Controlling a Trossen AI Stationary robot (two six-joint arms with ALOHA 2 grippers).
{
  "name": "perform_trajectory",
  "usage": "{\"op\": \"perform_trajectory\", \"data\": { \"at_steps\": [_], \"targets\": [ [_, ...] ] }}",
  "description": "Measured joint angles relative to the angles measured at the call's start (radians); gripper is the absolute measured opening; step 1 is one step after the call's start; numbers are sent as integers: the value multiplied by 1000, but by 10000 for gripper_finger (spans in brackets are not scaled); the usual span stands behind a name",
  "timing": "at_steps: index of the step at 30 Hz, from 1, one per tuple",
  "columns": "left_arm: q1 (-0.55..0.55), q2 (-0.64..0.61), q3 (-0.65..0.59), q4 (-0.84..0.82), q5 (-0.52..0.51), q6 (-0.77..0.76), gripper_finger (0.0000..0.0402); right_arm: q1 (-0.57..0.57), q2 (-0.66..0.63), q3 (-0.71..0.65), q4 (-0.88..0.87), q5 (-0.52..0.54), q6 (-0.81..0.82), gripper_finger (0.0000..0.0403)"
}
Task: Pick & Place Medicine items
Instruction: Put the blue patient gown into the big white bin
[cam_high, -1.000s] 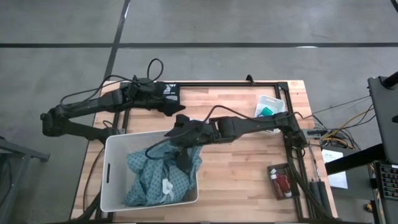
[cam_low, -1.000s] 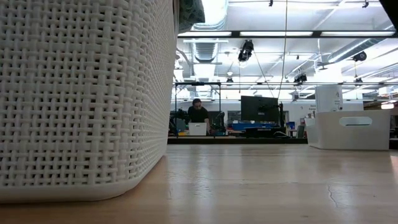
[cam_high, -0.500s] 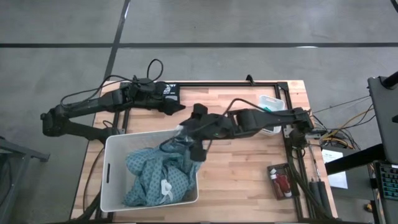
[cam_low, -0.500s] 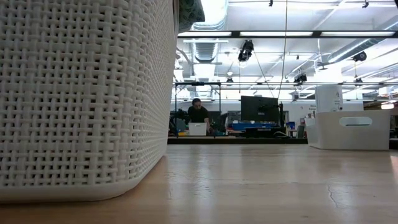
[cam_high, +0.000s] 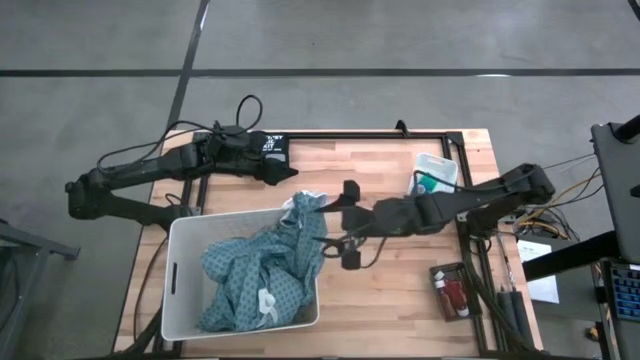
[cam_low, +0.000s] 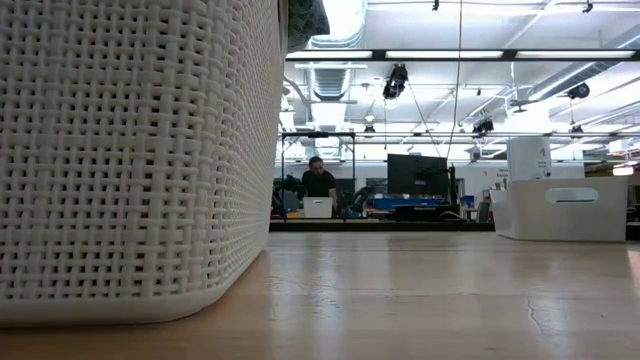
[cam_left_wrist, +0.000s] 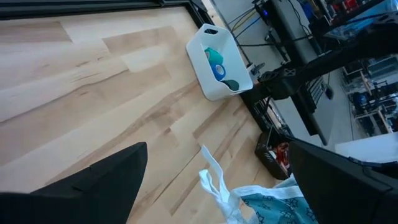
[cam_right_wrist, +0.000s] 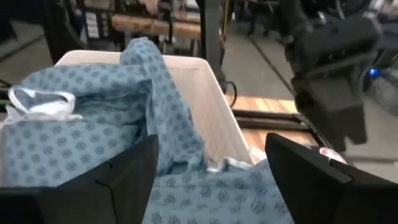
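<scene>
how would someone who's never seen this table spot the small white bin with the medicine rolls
Start at the wooden table and go to its far right corner, away from the big white woven basket stuffed with blue patterned cloth. There sits a small white bin, smooth-walled, holding a teal-green roll and a blue piece; the dark tray nearer the front holds red bottles instead.

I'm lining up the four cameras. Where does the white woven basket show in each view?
High view: white woven basket, lower left, full of patterned cloth.
Low view: its wall fills the left side.
Left wrist view: basket not in it; only cloth at the bottom edge.
Right wrist view: rim behind the cloth.
Shared landmark: the patterned cloth.
</scene>
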Motion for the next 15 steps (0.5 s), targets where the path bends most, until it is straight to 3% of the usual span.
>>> {"op": "perform_trajectory", "data": {
  "at_steps": [8, 15],
  "targets": [
    [0, 0, 0, -3, 0, 2, 393, 1, -161, -445, 549, -5, -70, 290],
    [0, 0, 0, -17, 0, 2, 393, -2, -231, -668, 691, -4, -16, 286]
  ]
}}
